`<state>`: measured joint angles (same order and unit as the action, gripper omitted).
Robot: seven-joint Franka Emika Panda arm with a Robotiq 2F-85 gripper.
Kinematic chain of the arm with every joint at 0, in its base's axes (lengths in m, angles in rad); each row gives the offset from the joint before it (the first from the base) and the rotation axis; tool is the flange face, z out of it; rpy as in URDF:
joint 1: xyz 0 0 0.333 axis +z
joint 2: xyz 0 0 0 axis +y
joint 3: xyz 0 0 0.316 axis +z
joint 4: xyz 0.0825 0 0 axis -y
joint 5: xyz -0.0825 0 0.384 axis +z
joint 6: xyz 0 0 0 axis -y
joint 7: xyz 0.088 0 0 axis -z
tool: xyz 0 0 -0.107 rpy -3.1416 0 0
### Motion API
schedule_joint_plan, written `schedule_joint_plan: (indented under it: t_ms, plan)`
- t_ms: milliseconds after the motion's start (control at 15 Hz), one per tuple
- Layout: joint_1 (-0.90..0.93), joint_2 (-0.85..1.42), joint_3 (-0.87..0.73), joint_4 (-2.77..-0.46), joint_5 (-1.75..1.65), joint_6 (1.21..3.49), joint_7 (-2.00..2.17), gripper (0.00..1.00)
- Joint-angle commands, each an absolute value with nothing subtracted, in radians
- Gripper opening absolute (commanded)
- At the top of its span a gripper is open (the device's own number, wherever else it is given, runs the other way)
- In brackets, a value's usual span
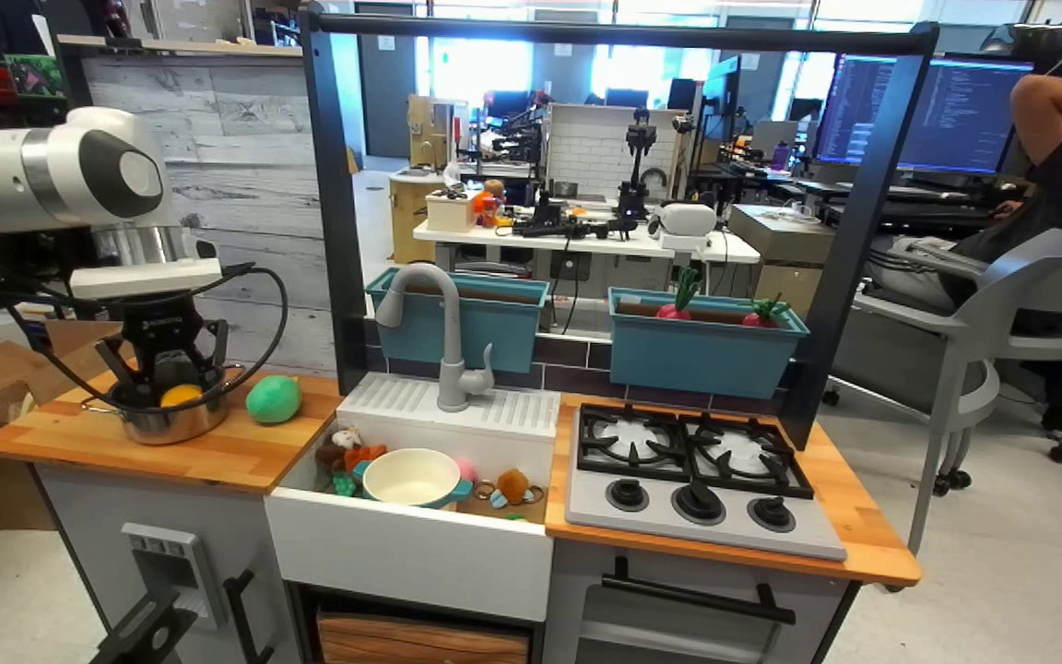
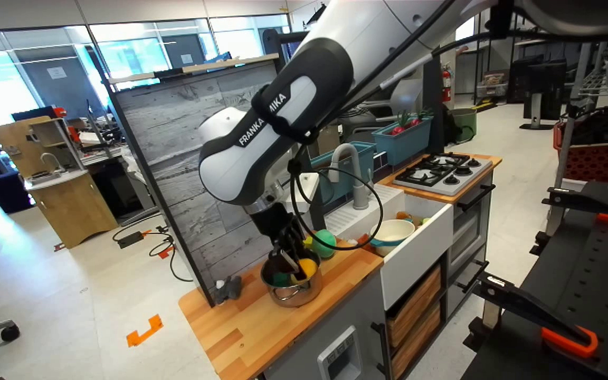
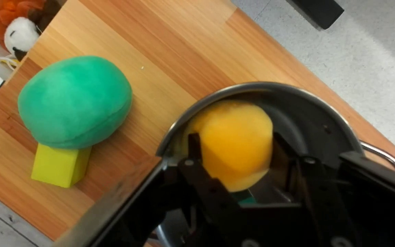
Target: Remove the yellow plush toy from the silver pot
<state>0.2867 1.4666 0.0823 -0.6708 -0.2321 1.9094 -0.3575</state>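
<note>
The yellow plush toy [image 3: 240,151] lies in the silver pot [image 3: 307,113], near one side of it. Its top also shows in both exterior views [image 1: 182,395] [image 2: 310,267]. The pot stands on the wooden counter in both exterior views [image 1: 176,426] [image 2: 296,295]. My gripper [image 3: 235,136] points down into the pot, its fingers spread on either side of the toy. Both fingers look close against the toy's sides; whether they press on it I cannot tell. The toy's underside is hidden. A bit of something green [image 3: 248,200] shows in the pot below the toy.
A green plush ball [image 3: 77,103] and a yellow block [image 3: 55,166] sit beside the pot. A grey plush [image 2: 228,289] lies near the wall panel [image 2: 198,174]. The sink beyond holds a white bowl [image 1: 412,478] and several toys. A faucet [image 1: 450,341] stands behind it.
</note>
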Motion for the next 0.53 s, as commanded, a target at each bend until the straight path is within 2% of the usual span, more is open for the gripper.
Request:
schedule_joint_plan:
  t_ms: [0,200,267,400,467]
  plan:
    - [0.280,1.492,0.087,-0.624,-0.221,1.888,-0.361,0.20]
    - [0.279,1.479,0.087,-0.635,-0.224,1.893,-0.362,0.02]
    - [0.279,1.473,0.087,-0.640,-0.225,1.899,-0.361,0.01]
    - [0.277,1.451,0.086,-0.656,-0.227,1.913,-0.358,0.05]
    - [0.275,1.435,0.085,-0.665,-0.229,1.924,-0.356,0.02]
